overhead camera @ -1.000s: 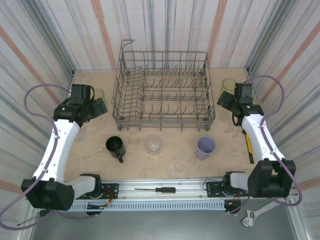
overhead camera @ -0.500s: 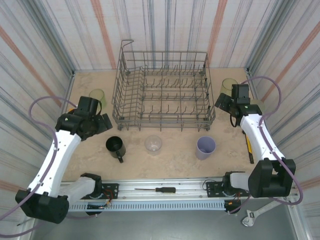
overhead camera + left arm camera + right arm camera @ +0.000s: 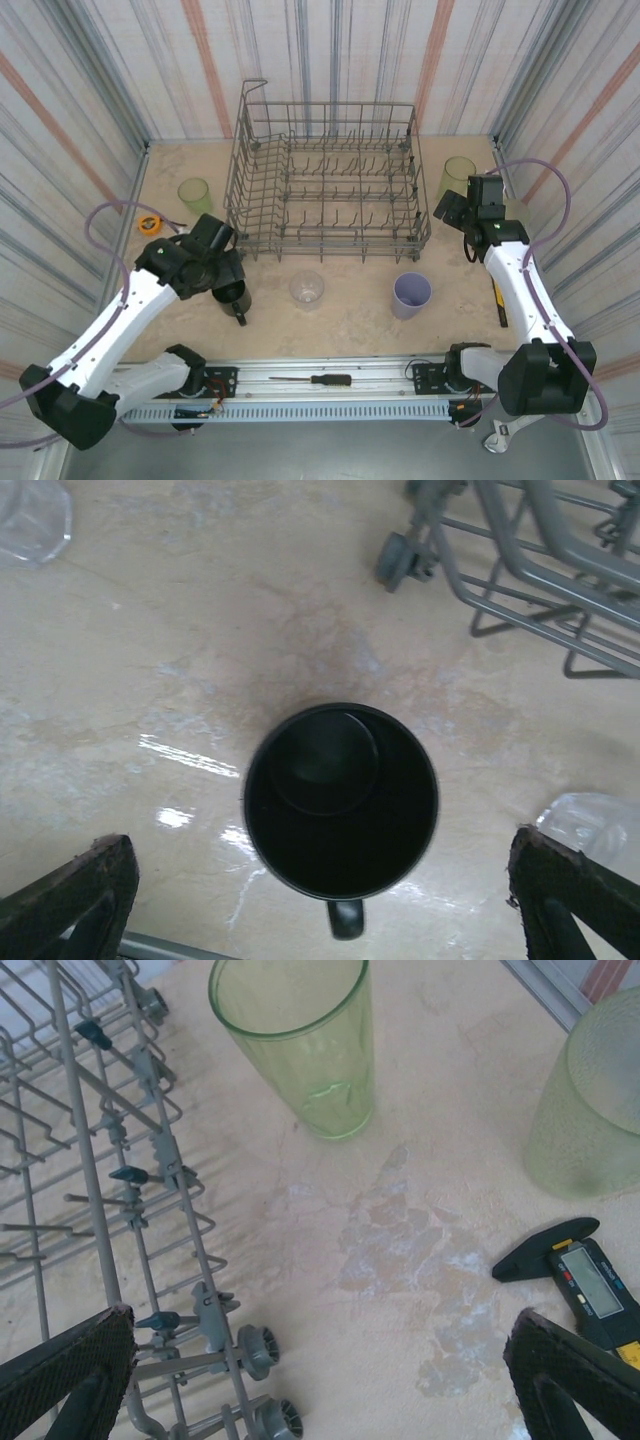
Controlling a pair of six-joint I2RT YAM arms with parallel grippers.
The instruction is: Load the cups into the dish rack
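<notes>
Black mug [image 3: 340, 800] stands before the dish rack [image 3: 330, 240], beneath my open left jaws; my right jaws gape empty beside that rack.

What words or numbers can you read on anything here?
None can be read.
The digital caliper has a little screen, but no digits can be made out on it.
The black mug, the green tumbler and the dish rack carry no writing that shows.
</notes>
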